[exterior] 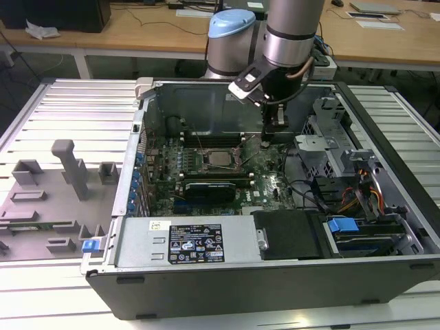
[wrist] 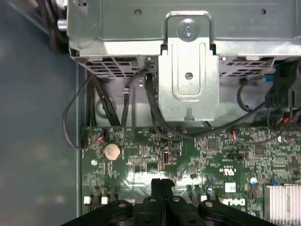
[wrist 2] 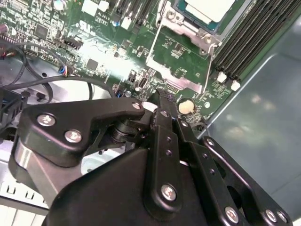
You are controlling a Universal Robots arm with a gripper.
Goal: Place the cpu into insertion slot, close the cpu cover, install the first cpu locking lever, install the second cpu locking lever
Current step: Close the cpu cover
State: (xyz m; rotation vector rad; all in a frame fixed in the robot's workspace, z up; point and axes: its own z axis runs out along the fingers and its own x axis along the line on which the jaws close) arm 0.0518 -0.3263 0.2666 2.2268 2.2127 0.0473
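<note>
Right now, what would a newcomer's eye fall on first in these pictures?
The shut black hand hangs low over the green motherboard inside the open computer case. To the exterior view's left of it, the silver cpu sits in the insertion slot.

Flat rectangular motherboard [wrist: 197, 150]: green, fine pale traces.
Small square metal-topped cpu [exterior: 221, 159]: dull silver-grey.
Jointed metal gripper [wrist: 162, 182]: matt black, silver screw heads.
Rounded arm joint cap [exterior: 230, 24]: pale blue.
</note>
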